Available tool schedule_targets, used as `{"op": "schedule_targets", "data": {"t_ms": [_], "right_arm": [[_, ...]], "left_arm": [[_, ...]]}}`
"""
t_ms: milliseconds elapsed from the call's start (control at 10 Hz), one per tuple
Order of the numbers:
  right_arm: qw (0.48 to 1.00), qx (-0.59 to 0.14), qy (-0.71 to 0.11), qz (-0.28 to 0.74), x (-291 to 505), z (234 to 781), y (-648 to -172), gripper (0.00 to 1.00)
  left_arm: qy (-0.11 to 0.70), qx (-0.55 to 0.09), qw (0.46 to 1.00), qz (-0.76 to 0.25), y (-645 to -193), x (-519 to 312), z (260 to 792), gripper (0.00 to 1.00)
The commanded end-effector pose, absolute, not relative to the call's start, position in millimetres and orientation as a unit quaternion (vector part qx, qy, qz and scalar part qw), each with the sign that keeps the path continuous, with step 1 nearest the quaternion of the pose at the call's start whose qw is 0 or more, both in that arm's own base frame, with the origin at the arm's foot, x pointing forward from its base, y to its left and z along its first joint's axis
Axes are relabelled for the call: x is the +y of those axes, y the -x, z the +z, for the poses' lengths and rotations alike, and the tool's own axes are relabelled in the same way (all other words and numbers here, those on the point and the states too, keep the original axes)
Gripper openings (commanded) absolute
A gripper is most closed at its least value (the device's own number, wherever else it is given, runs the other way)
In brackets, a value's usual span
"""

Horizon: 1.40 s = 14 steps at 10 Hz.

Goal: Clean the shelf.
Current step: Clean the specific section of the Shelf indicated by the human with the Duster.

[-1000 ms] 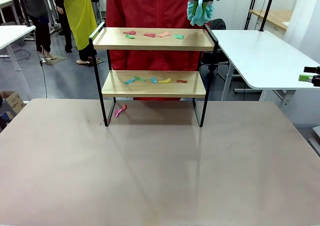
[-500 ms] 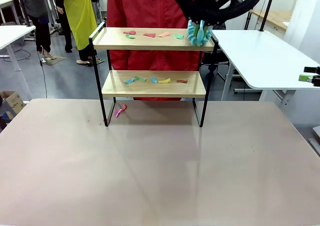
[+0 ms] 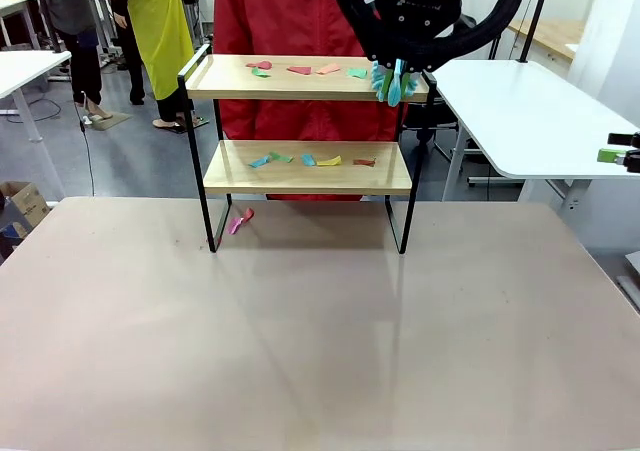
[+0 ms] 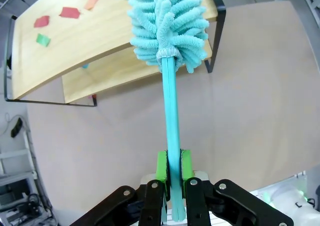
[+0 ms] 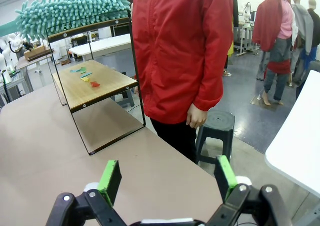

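Left pincer (image 4: 173, 165) clenched on duster (image 4: 171, 100), lower now, head at top-right corner of shelf (image 3: 300, 92)

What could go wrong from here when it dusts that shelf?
The duster, clamped in the left gripper, is at the top right of the shelf; a sweep could scatter the paper scraps onto the table or toward the person.
Pressing sideways on its thin frame might shift or tip it.

The left gripper (image 4: 173, 162) had black linked fingers (image 4: 150, 206), silver screws (image 4: 123, 192) and green pads (image 4: 162, 166). The right gripper (image 5: 167, 178) showed the same black links and green pads. The left wrist housing (image 3: 415, 11) was black.
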State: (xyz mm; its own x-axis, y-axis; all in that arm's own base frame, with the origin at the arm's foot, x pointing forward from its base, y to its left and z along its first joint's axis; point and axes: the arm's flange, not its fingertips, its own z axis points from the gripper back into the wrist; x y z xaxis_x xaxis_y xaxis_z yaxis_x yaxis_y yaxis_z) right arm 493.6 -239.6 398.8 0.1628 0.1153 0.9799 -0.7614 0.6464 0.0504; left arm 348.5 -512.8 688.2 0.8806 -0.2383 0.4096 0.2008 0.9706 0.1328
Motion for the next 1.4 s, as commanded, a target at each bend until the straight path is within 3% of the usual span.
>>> {"op": "schedule_targets", "data": {"t_ms": [0,500,1300], "right_arm": [[0.707,-0.569,-0.283,0.31,-238.4,400.6,-493.6,1.0],[0.707,-0.569,-0.283,0.31,-238.4,400.6,-493.6,1.0],[0.707,-0.569,-0.283,0.31,-238.4,400.6,-493.6,1.0]], "left_arm": [[-0.044,-0.215,0.969,-0.113,-349.0,-512.3,687.9,0.13],[-0.077,-0.183,0.978,-0.067,-368.1,-463.2,683.6,0.13],[-0.154,-0.183,0.97,-0.044,-382.4,-376.5,682.0,0.13]]}}
